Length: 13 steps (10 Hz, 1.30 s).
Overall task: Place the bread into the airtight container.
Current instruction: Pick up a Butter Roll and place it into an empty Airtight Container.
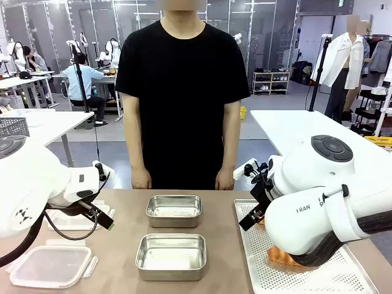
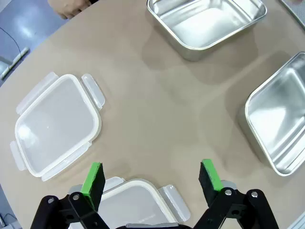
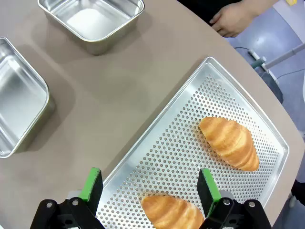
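**Front view:** A person in a black T-shirt (image 1: 182, 92) stands at the far side of the bench (image 1: 122, 245). Two open steel containers sit mid-bench, the far container (image 1: 174, 210) behind the near container (image 1: 171, 256). A perforated tray (image 1: 349, 275) lies on the robot's right. The letters "RAN" can be read on the right arm (image 1: 318, 214) above it.

**Left wrist view:** The left gripper (image 2: 151, 179) hangs with its fingers apart and empty over a clip-lock lid (image 2: 138, 205). A second lid (image 2: 55, 124) lies just beside the first.

**Right wrist view:** The right gripper (image 3: 150, 186) hovers over the tray, fingers spread wide and holding nothing. One croissant (image 3: 171, 212) lies just beneath the fingers, and the other croissant (image 3: 230, 142) sits farther up the tray. Both are apart from the containers, so the step in hand looks like the first pick. The next move likely calls for lowering the fingers astride the nearer pastry. They should close gently to spare the crust, then carry it across to a container.
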Motion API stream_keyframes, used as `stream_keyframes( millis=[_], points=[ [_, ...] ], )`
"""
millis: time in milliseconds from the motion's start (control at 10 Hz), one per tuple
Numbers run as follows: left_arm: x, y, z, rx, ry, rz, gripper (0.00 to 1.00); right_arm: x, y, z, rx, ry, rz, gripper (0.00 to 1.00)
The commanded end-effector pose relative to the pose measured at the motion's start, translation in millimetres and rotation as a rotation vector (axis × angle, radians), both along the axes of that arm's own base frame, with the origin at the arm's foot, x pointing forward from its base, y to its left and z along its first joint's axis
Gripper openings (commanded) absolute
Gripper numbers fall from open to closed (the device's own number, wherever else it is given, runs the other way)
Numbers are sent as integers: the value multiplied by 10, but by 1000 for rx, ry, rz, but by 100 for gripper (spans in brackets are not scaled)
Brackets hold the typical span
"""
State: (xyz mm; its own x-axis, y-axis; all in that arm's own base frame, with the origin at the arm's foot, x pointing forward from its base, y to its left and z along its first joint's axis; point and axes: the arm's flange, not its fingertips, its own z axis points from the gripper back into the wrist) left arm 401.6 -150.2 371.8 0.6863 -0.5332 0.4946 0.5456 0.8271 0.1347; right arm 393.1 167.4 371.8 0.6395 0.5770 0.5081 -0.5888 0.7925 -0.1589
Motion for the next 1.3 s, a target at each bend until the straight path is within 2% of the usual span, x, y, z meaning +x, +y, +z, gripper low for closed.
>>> stream_keyframes(
  millis=[0,1100,1200],
  points=[
    [-1,-2,0,0,0,0,100,0,0,0,0,0,0,100],
    [-3,-7,0,1,0,-2,100,-1,1,0,-2,-1,2,100],
    [16,5,98,45,9,0,100,20,-29,74,14,-11,20,100]
  ],
)
